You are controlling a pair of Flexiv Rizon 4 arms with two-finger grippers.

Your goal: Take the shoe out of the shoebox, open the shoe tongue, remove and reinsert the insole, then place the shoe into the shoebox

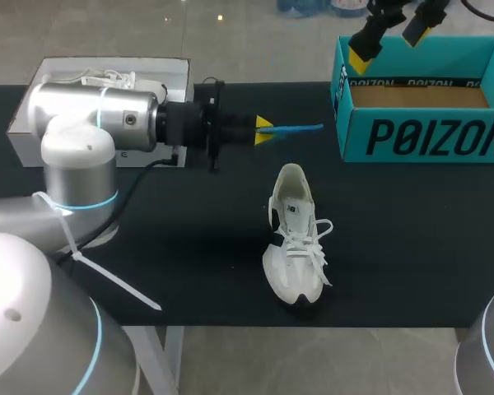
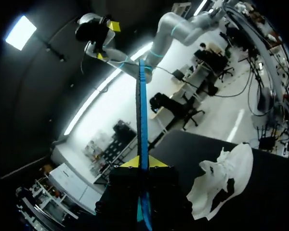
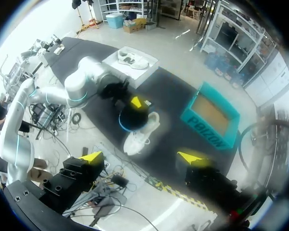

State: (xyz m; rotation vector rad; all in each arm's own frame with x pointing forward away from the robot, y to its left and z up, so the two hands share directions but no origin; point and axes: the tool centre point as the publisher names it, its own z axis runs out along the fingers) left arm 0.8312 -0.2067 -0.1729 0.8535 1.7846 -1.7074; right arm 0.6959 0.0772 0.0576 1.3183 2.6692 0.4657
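Shoe [image 1: 295, 247] on black table [image 1: 189, 247]; left hand [image 1: 264, 130] pinches insole [image 1: 300, 128].

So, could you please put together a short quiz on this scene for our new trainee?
1. True or false: the white shoe lies on the table, outside the teal shoebox.
2. What does the left gripper hold? A) a shoelace B) the blue insole C) nothing
3. Fill in: the right gripper, above the teal shoebox, is ____ (open or shut).
Key: 1 true; 2 B; 3 open.
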